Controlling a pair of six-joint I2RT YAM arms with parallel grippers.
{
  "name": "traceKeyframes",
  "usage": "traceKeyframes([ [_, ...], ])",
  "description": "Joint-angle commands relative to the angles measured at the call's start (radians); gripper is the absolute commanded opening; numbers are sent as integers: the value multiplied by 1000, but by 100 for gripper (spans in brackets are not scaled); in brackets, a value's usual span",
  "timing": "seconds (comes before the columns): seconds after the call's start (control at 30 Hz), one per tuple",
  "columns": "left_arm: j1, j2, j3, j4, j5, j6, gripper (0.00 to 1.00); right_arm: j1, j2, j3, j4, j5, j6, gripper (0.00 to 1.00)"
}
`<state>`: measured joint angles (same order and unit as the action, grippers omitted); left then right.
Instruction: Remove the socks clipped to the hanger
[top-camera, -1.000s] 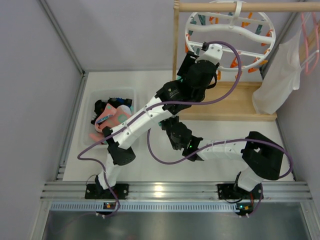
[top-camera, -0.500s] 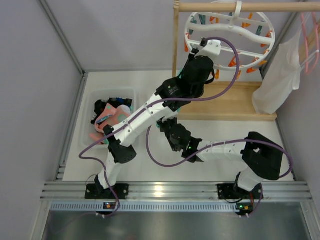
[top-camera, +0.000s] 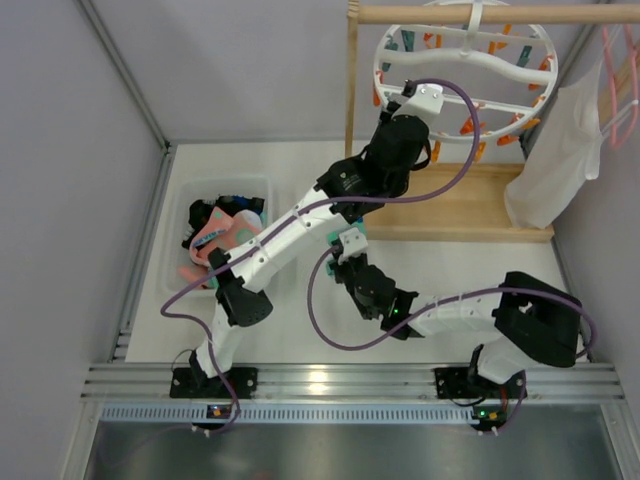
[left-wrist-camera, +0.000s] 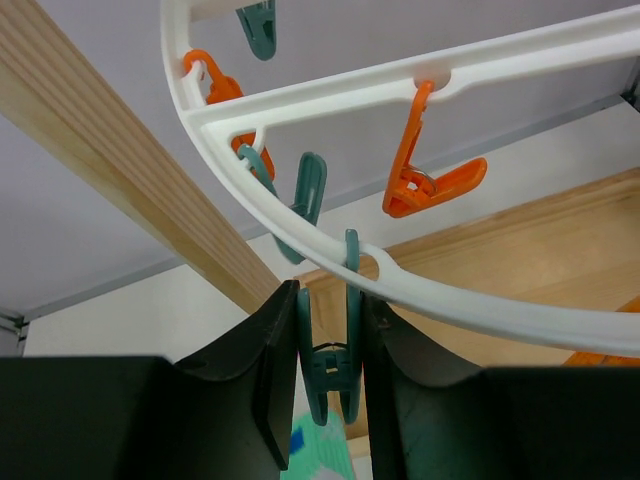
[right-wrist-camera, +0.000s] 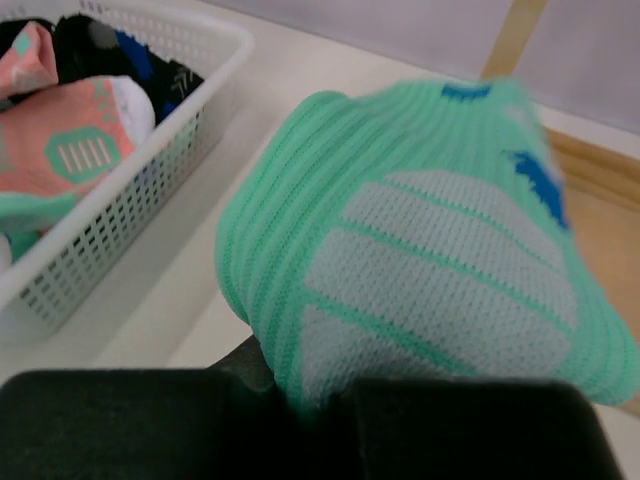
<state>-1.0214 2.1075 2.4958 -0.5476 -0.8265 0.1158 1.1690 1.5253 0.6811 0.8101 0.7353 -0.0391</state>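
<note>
Left jaws pinch a teal clip (left-wrist-camera: 330, 375) on the hanger (left-wrist-camera: 330, 95); right jaws grip the mint sock (right-wrist-camera: 420, 250). Next, likely: pull it free towards the basket (right-wrist-camera: 130, 200) at the worktop's (top-camera: 250, 160) left edge.

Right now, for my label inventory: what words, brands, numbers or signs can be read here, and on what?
None can be read. The mint sock, the hanger, the teal clip and the basket bear no lettering; the pink sock shows only white bars on a teal patch.

One hanger (left-wrist-camera: 500, 310), one basket (right-wrist-camera: 120, 215), one mint sock (right-wrist-camera: 400, 230)
</note>
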Motion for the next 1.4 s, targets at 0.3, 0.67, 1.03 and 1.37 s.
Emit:
traceKeyframes([
  [0.3, 7, -243, -265, 46, 75, -200, 77, 11, -422, -278, -205, -99, 149, 0],
  [0.67, 7, -596, -755, 41, -49, -381, 98, -37, -706, -213, -647, -234, 134, 0],
  [1.03, 207, -1030, -1200, -144, -39, -547, 98, -106, -541, 94, -867, -525, -2, 0],
  [1.37, 227, -1248, -1164, -348, -221, -559, 98, -124, -50, 586, -917, -905, -56, 1],
])
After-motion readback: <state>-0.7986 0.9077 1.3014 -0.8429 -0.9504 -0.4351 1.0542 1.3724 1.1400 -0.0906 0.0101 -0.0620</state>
